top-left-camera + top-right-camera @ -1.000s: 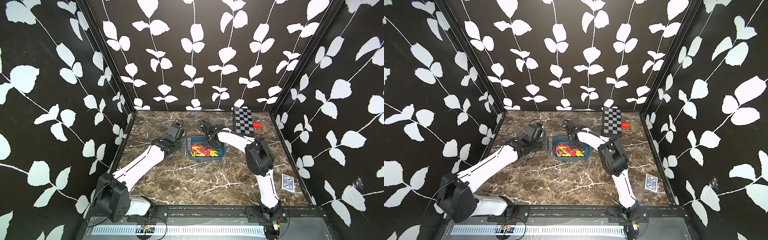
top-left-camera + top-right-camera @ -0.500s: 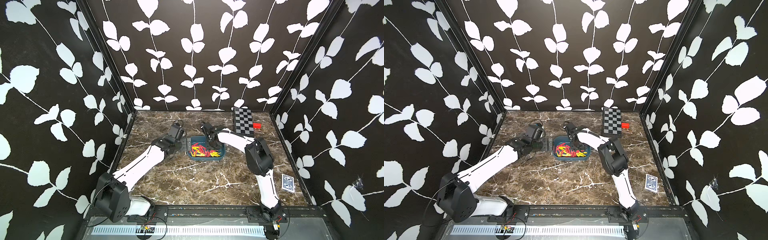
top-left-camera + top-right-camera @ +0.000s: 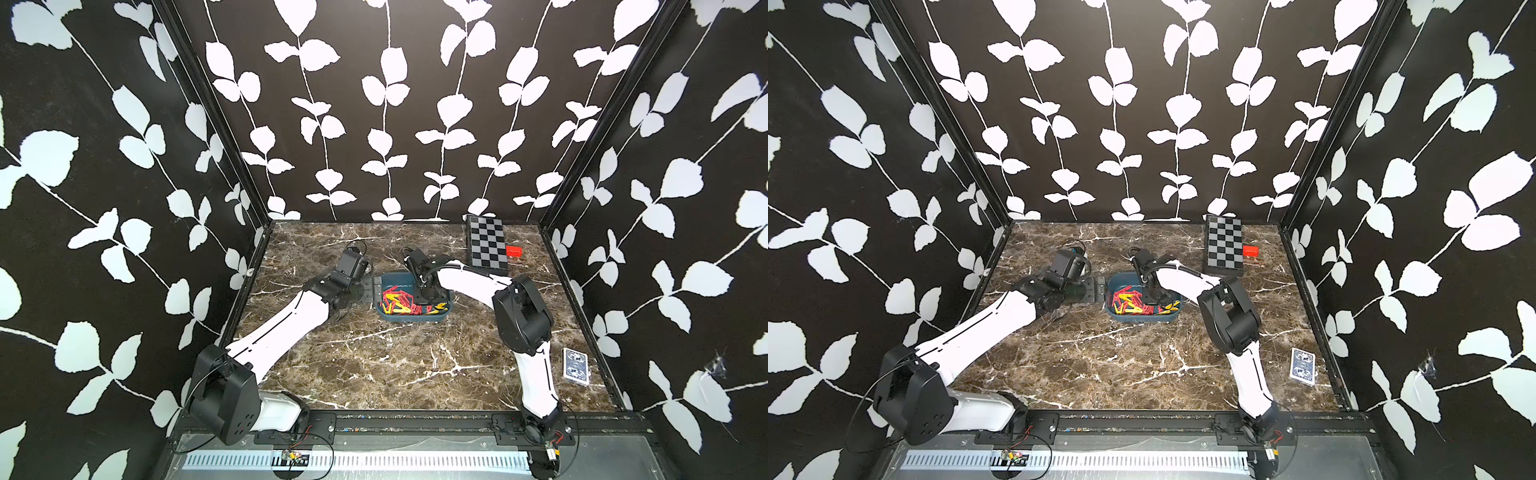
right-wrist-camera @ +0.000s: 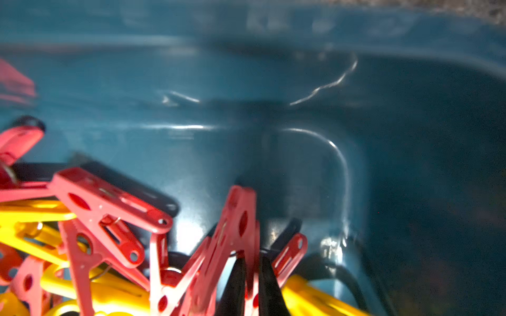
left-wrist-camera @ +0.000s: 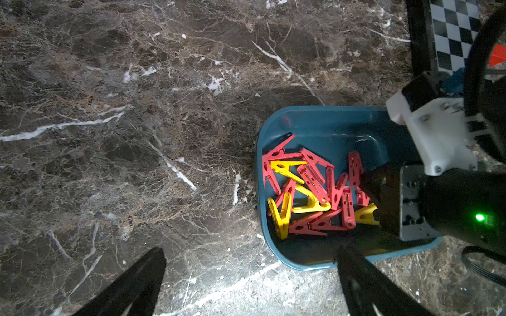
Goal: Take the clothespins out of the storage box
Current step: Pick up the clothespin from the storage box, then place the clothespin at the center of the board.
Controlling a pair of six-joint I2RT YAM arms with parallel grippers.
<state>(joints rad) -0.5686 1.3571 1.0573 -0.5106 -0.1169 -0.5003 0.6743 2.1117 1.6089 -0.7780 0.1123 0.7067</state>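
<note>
The right end effector point(image 4: 253, 264) is clenched on one red clothespin point(image 4: 241, 216), which stands nearly upright between the black fingers point(image 4: 236, 284) at the bottom of the right wrist view. The storage box point(image 3: 411, 319) sits near the middle of both top views on the marble tabletop point(image 3: 374, 365). The rest of the clothespins point(image 5: 309, 191) lie heaped inside it. The left end effector point(image 5: 250, 250) is released, jaws spread wide, at the bottom of the left wrist view. One of its fingers overlaps the box's rim there, and whether it touches I cannot tell.

For the lift, I judge a slow, straight rise to be best. Other red pins lean against the held one and could be dragged up by a leg or spring. A short pause just clear of the heap would let any hangers-on drop back. The box looks light and may slide, so the free end effector could brace its wall.

In the left wrist view I count about eleven red pins and four yellow, with more perhaps hidden under the right arm. Elsewhere there is one checkerboard box point(image 3: 486, 245) and one red block point(image 3: 514, 251) at the upper right of the tabletop. One deck of cards point(image 3: 575, 365) lies at the lower right.
</note>
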